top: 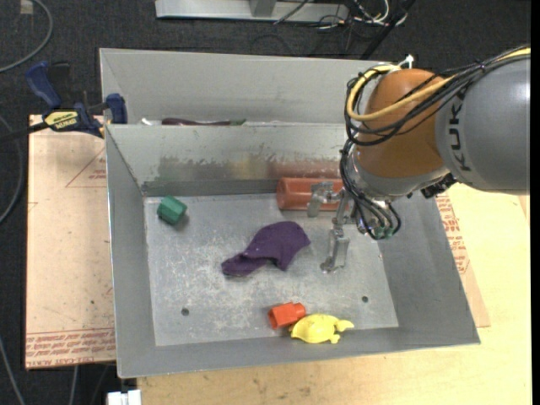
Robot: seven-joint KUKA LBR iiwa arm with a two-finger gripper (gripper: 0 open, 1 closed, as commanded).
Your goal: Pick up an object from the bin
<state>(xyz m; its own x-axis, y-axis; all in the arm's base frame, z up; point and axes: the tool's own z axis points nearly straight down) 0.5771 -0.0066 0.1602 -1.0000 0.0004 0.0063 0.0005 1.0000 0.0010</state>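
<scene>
My gripper (321,238) hangs low over the bin floor right of centre, open, with nothing between its fingers. One fingertip (314,206) is beside the front edge of an orange-red rectangular block (295,192) that lies against the back wall. The other fingertip (331,264) is down near the bare floor. A crumpled purple cloth (272,248) lies just left of the gripper, apart from it.
A small green block (172,210) sits at the back left. Near the front wall lie a small orange piece (286,314) and a yellow lumpy toy (319,329), touching each other. The arm with its orange cover and cables overhangs the bin's right side.
</scene>
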